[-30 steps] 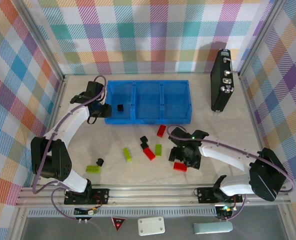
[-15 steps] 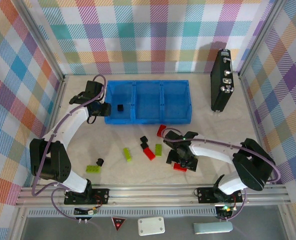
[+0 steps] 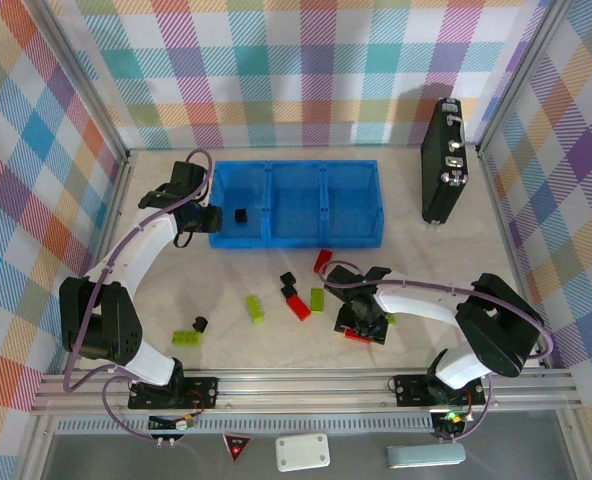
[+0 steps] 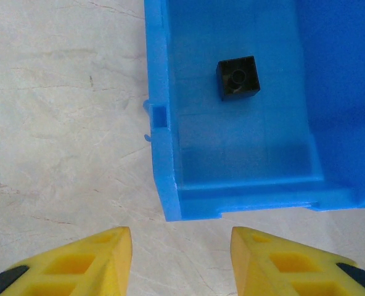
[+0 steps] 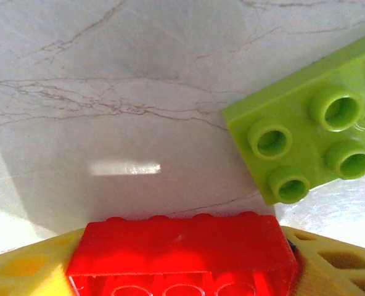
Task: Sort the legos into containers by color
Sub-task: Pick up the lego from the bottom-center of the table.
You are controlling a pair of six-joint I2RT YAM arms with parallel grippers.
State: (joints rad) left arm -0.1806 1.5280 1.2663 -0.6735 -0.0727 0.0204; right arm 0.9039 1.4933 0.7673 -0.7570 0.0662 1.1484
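Red lego (image 5: 182,246), low in frame, is sitting between the right gripper's closing fingers; left gripper (image 4: 181,256) is hanging open.

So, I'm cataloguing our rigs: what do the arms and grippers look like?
The left arm and right arm have white shells with black joint housings. A purple cable trails along each. The fingers are yellow with moulded hollow pockets, turning black at the base.

One camera overhead, two close at the wrists, looking down.
Left shares the tray (image 4: 161,154) corner with it; right, the red brick (image 5: 182,246).
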